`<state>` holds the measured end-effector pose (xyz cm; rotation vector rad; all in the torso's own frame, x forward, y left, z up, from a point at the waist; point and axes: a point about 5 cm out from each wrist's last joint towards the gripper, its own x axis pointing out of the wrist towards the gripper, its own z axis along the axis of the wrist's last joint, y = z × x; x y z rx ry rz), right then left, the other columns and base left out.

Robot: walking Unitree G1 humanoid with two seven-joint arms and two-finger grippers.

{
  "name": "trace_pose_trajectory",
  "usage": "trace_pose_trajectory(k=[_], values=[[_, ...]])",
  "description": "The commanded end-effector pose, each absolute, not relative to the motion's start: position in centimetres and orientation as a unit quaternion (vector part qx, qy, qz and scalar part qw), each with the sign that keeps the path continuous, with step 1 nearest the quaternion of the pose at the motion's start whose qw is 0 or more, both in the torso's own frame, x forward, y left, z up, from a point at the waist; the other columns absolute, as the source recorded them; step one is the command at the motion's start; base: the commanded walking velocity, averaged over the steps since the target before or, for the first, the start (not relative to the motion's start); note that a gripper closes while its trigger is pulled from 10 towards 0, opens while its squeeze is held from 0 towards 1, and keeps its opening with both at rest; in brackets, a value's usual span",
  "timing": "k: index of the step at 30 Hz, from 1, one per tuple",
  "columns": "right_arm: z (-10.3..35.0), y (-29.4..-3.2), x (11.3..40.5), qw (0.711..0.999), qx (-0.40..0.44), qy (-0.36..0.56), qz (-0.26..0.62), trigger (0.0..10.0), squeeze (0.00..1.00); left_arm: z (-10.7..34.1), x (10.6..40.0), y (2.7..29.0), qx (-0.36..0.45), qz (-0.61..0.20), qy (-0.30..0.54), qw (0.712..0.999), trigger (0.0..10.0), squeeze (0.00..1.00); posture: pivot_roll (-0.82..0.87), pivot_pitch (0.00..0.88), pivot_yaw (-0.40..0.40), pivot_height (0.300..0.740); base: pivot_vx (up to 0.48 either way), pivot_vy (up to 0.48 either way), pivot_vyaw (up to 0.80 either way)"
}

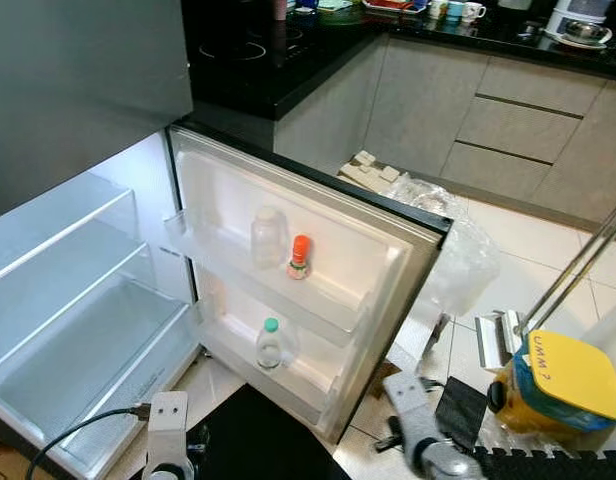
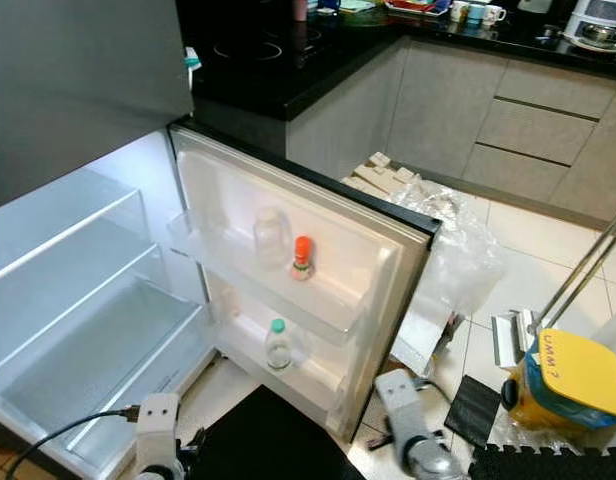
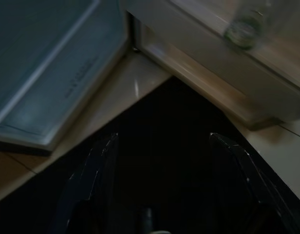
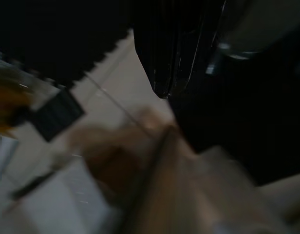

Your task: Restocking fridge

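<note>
Your left gripper (image 3: 162,146) hangs low with its fingers spread apart over a black mat (image 1: 253,440); your right gripper's (image 4: 162,73) state I cannot tell. Ahead, the fridge door (image 1: 318,250) stands open, holding an orange-capped bottle (image 1: 299,257) above a green-capped bottle (image 1: 270,343).

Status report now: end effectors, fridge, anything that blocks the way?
Left end effector open, low, empty. Fridge door open: clear jar and orange-capped bottle on upper rack, green-capped bottle below. Mop bucket on floor, right.
</note>
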<state>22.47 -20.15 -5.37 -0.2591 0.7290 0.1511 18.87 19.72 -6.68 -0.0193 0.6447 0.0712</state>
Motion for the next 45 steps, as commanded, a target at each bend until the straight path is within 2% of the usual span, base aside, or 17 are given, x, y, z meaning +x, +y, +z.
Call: trace_pose_trajectory(k=[1,4,7,9,12,13,15,16,19,25,27,28,30,35,40,45], values=[[-4.9,-21.6,22.9,0.927,-0.129,0.351,0.034,10.0,0.00,-6.3,19.2,20.5,0.002,0.036,0.304,0.952,10.0,0.00,-0.09,0.005,-0.085,0.740,0.000,0.000,0.00],[-2.9,-24.7,24.5,0.937,-0.143,0.315,-0.052,10.0,0.00,-5.7,19.8,21.3,0.002,0.051,0.286,0.957,10.0,0.00,-0.09,0.010,-0.084,0.740,0.000,0.000,0.00],[-1.9,-25.7,25.3,0.940,-0.144,0.298,-0.079,10.0,0.00,-5.5,20.0,21.4,-0.001,0.051,0.278,0.959,10.0,0.00,-0.09,0.012,-0.082,0.740,0.000,0.000,0.00],[0.4,-27.3,27.2,0.950,-0.129,0.257,-0.119,10.0,0.00,-4.9,20.6,20.9,-0.008,0.023,0.253,0.967,10.0,0.00,-0.10,0.016,-0.081,0.740,0.000,0.000,0.00],[1.8,-27.6,28.4,0.957,-0.121,0.233,-0.124,10.0,0.00,-4.6,20.9,20.4,-0.001,-0.013,0.239,0.971,10.0,0.00,-0.10,0.019,-0.083,0.740,0.000,0.000,0.00],[2.9,-27.8,29.4,0.963,-0.110,0.214,-0.121,9.3,0.00,-4.3,21.0,20.0,0.008,-0.044,0.230,0.972,10.0,0.00,-0.10,0.022,-0.085,0.740,0.000,0.000,0.00],[2.9,-27.8,29.4,0.963,-0.110,0.214,-0.121,9.3,0.00,-4.3,21.0,20.0,0.008,-0.044,0.230,0.972,10.0,0.00,-0.10,0.022,-0.085,0.740,0.000,0.000,0.00],[4.2,-27.7,30.6,0.970,-0.097,0.192,-0.114,0.0,0.00,-4.0,21.1,19.8,0.023,-0.079,0.218,0.972,10.0,0.00,-0.10,0.024,-0.090,0.740,0.000,0.000,0.00],[5.1,-27.7,31.4,0.974,-0.089,0.177,-0.111,0.0,0.00,-3.7,21.2,19.9,0.032,-0.100,0.210,0.972,10.0,0.00,-0.10,0.024,-0.091,0.740,0.000,0.000,0.00],[7.5,-27.4,33.4,0.983,-0.002,0.133,-0.128,0.0,0.00,-1.4,22.0,20.4,-0.022,-0.155,0.142,0.977,10.0,0.00,-0.09,0.021,-0.104,0.740,0.000,0.000,0.00],[8.3,-26.9,34.2,0.978,0.108,0.112,-0.136,0.0,0.00,0.6,22.4,19.3,-0.039,-0.235,0.108,0.965,10.0,0.00,-0.08,0.019,-0.107,0.740,0.000,0.000,0.00],[8.3,-26.9,34.2,0.978,0.108,0.112,-0.136,0.0,0.00,0.6,22.4,19.3,-0.039,-0.235,0.108,0.965,10.0,0.00,-0.08,0.019,-0.107,0.740,0.000,0.000,0.00],[8.6,-26.5,34.6,0.971,0.169,0.100,-0.137,0.0,0.00,2.0,22.6,18.3,-0.031,-0.293,0.092,0.951,10.0,0.00,-0.08,0.019,-0.106,0.740,0.000,0.000,0.00],[8.7,-26.2,34.8,0.971,0.175,0.099,-0.132,0.0,0.00,2.6,22.8,17.9,-0.019,-0.315,0.085,0.945,10.0,0.00,-0.08,0.018,-0.101,0.740,0.000,0.000,0.00],[8.3,-24.9,35.1,0.964,0.215,0.113,-0.111,0.0,0.00,5.2,24.3,16.7,0.021,-0.369,0.045,0.928,10.0,0.00,-0.07,0.017,-0.078,0.740,0.000,0.000,0.00],[8.0,-23.5,35.3,0.962,0.234,0.115,-0.085,0.0,0.00,7.1,25.8,17.0,0.027,-0.362,0.006,0.932,10.0,0.00,-0.06,0.009,-0.035,0.740,0.000,0.000,0.00]])
